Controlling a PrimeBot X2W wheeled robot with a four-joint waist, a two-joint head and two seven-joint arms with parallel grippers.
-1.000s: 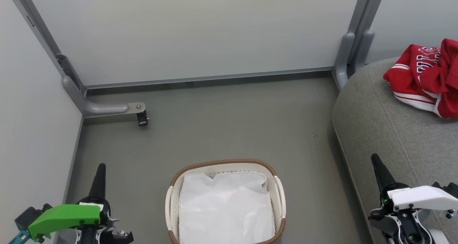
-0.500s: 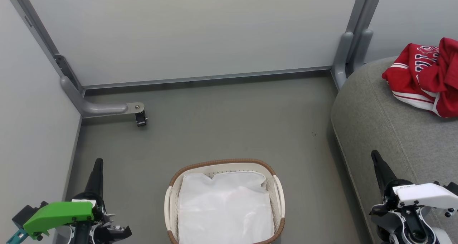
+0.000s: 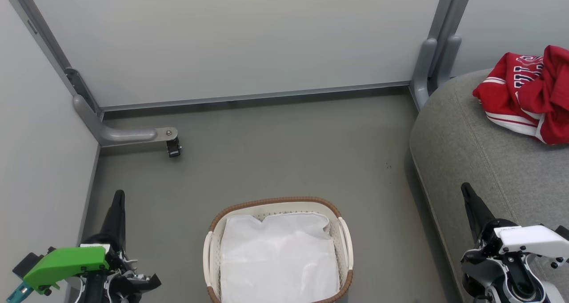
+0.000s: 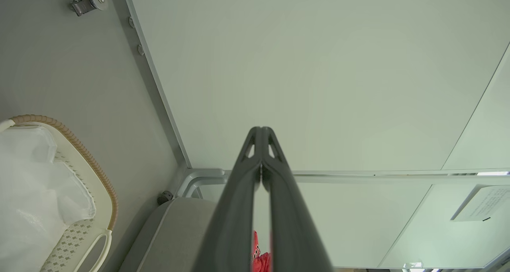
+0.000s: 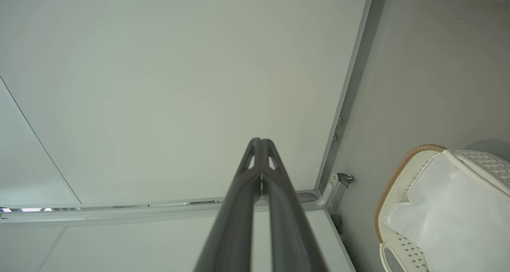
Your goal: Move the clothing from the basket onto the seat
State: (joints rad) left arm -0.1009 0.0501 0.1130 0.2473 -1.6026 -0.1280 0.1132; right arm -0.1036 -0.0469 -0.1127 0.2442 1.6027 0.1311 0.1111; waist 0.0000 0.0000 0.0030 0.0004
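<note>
Both grippers sit a bit higher and further out in the head view than a second ago. The whole scene also slid slightly left, so the camera shifted; basket and clothing lie as before.

Seat fills the right side and is cut off by the right and bottom edges, with only its rounded far-left corner and one seam visible. Floor is grey, with a pale wall behind.

Basket stands on the floor between the arms, just left of the seat and not touching it. Its long axis runs left to right, and its near end is cut by the bottom edge. A white sheet lies flat inside and hides the bottom.

Clothing is on the seat's far right, well apart from the basket. It is a crumpled heap cut by the right edge, so no clear long axis. Jersey is on the left with its stripes toward the basket. The plain garment is folded over it and hides part of the lettering, which is unreadable.

Left gripper is at lower left, pointing up-view, its fingers pressed together on nothing. Right gripper is at lower right over the seat edge, also pressed together and empty. In both wrist views the tips meet.
</note>
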